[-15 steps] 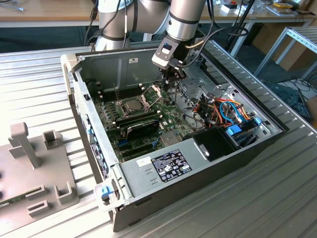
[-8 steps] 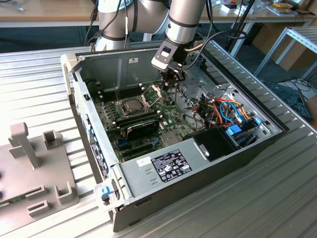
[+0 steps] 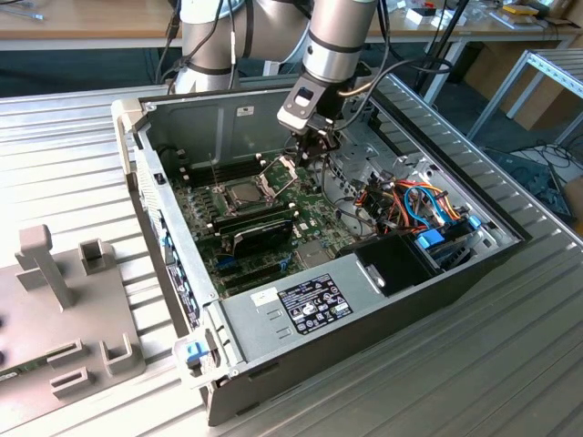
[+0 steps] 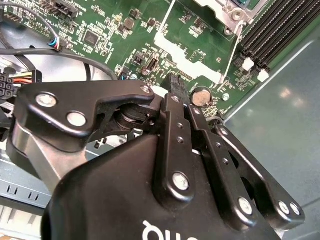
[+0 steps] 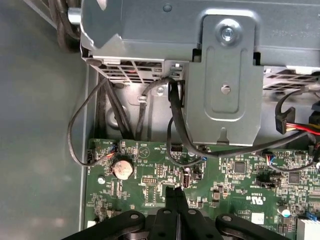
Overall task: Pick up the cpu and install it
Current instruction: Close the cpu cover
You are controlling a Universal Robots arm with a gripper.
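Bright, even light, soft shadows, faint glare on chassis

- The cpu is a small, thin square chip with a dull silver-grey metal top.
- It lies flat, top face up, inside the dark socket on the green motherboard, as the exterior view shows.
- The top face is uncovered. The hinged frame stands tilted up, just beside the chip on the exterior view's right.
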